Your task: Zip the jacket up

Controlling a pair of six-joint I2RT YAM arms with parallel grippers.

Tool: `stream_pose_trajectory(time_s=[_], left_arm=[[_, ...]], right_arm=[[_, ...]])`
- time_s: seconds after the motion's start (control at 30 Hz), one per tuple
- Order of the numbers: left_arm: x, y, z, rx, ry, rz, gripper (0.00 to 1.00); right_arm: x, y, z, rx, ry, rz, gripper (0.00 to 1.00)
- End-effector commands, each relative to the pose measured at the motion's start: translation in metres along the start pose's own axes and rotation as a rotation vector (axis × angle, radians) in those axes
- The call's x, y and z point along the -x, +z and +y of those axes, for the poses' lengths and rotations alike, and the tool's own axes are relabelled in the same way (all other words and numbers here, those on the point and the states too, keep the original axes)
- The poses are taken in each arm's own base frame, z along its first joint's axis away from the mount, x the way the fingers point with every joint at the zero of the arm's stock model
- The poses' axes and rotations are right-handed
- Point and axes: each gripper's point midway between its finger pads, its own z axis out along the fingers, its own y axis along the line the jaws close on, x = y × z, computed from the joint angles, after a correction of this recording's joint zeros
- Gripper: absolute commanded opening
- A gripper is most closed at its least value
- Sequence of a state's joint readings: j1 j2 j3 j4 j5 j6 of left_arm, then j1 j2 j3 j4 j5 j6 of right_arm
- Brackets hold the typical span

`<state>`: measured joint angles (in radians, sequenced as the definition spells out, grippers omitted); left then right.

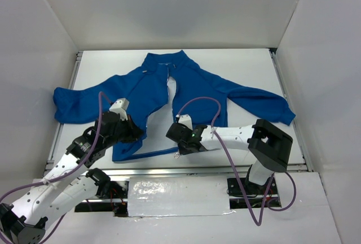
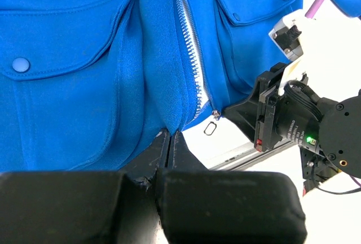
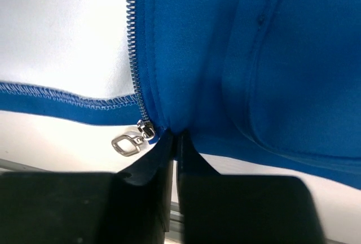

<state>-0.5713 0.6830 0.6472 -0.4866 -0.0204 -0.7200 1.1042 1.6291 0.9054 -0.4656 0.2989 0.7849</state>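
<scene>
Jacket (image 1: 197, 86) lies flat on the white desk (image 1: 248, 69). Long axis runs near to far: collar (image 1: 166, 60) toward the far edge, hem (image 1: 141, 155) toward the arm bases. Sleeves are spread out left and right. The front is open, with desk showing between the panels below the collar.

Left tool (image 1: 134, 134) is at the hem. In the left wrist view its fingers are pressed together (image 2: 170, 136) and pinch blue fleece just beside the bottom of the zipper (image 2: 192, 46).

Right tool (image 1: 176, 135) is also at the hem, near the left one. In the right wrist view it is clenched (image 3: 176, 139) on the hem edge. The metal zipper pull (image 3: 127, 144) hangs free just beside its fingertips, lying on the desk.

The pale zipper teeth (image 3: 134, 46) run up and away from the slider, unjoined.
</scene>
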Motion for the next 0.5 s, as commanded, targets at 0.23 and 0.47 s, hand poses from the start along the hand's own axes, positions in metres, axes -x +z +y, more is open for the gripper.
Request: stream_pose_trajectory(time_s=[0.23,0.47], left_arm=[[0.007,0.0,-0.008,-0.038,0.023,-0.027,0.0],[0.012,0.006,-0.02,-0.082,0.013,-0.026,0.0]], right_arm=[[0.032,-0.039,0.023,0.117,0.027,-0.111,0.0],[0.072,-0.085,0.037,0.337,0.127,-0.289,0.0]])
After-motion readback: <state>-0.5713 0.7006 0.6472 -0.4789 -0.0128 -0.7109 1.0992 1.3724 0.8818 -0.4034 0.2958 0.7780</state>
